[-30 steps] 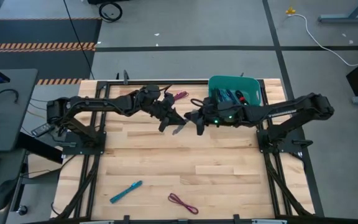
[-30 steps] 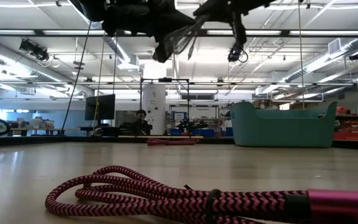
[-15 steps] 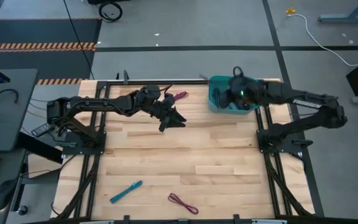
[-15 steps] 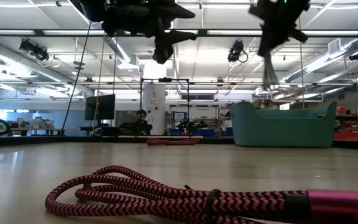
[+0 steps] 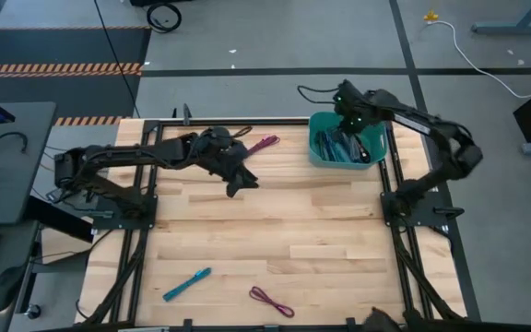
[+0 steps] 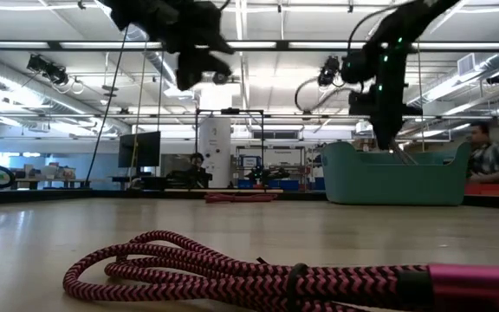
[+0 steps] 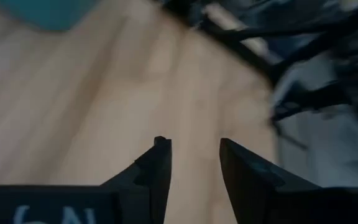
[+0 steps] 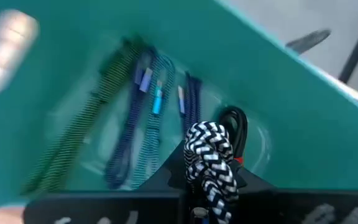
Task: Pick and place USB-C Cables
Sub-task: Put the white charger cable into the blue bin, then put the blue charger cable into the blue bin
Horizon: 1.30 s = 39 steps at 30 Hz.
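My right gripper [image 5: 352, 127] hangs over the teal bin [image 5: 318, 152], fingers pointing down into it, shut on a black-and-white braided USB-C cable [image 8: 211, 155]. Several cables lie on the bin's floor, among them a green one [image 8: 79, 134] and a blue one [image 8: 132, 118]. My left gripper [image 5: 238, 182] hovers open above the table's middle and holds nothing. A magenta cable [image 5: 264, 143] lies flat near the far edge. A teal cable [image 5: 187, 284] and a second magenta cable [image 5: 272, 301] lie near the near edge. My right gripper pinches the black-and-white cable bundle [image 8: 209, 167] between its two fingers, coming from above and pointing down. The bundle is lifted clear and stands out past the fingertips above the bin's floor. Which end of the bundle it has cannot be told.
The bin's wall [image 6: 388, 178] stands at the table's far right. The second magenta cable [image 6: 232, 277] fills the low view's foreground. Bare wood lies between the arms. Beyond the table, one person [image 6: 488, 160] sits at the right and another [image 6: 196, 165] farther back.
My right gripper has left the table's middle, where it met my left gripper, and has swung toward the far right edge. It has tipped its fingers down over the bin, carrying the black-and-white cable. My left gripper has drawn back slightly toward the table's left.
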Available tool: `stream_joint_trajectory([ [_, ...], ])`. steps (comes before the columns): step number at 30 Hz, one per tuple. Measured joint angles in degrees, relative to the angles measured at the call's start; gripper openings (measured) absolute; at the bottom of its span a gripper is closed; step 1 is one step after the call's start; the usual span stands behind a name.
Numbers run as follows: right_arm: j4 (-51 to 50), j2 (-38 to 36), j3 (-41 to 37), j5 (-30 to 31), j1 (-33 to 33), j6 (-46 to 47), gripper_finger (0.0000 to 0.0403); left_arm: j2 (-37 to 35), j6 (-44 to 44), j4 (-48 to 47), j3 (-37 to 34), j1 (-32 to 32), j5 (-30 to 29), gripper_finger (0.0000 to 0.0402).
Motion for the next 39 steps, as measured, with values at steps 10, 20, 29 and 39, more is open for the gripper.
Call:
stream_joint_trajectory([
  [10, -3.4, 8.8, 0.0, -0.2, -2.0, -3.3, 0.008, -10.7, 1.0, -26.5, 0.0, 0.0, -13.7, 0.0117],
  [20, 1.1, 0.4, 0.0, 4.5, 0.4, 0.3, 0.0178, -11.7, 1.0, -39.9, -0.3, 0.0, -18.3, 0.0117],
  [29, 20.6, -11.7, -4.6, -0.1, 15.9, 9.9, 0.0175, -11.7, -1.6, -41.2, -5.6, -0.7, -17.9, 0.0117],
  [39, 47.4, -11.9, -16.7, 0.7, 38.0, 15.2, 0.0174, -11.7, -6.9, -52.8, -9.0, -9.8, -9.7, 0.0117],
])
